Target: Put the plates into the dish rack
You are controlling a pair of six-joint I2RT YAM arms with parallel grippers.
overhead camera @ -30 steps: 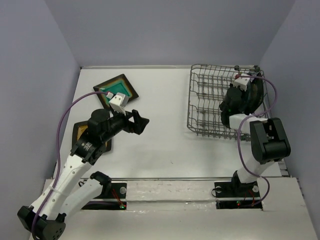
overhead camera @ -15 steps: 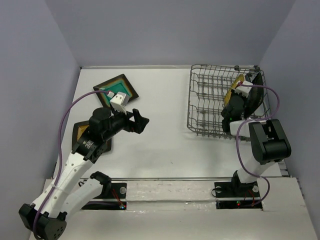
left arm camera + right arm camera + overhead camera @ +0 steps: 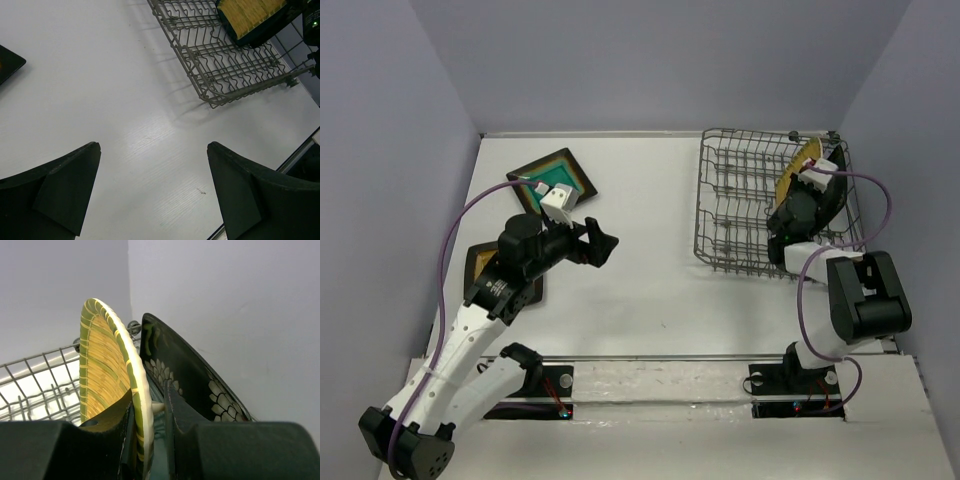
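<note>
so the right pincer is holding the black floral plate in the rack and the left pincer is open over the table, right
Not quite. The right pincer grips the yellow ribbed plate, not the black floral plate, which stands just beside it in the dish rack; the right wrist view shows it. The left pincer is open over the table.

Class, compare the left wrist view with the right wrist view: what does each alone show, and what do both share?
Only left wrist: the open left gripper over bare table, plus a dark plate corner at the left edge. Only right wrist: the right gripper pinching the yellow plate by its rim, with the black floral plate beside it. Both: the yellow plate and the dish rack.
</note>
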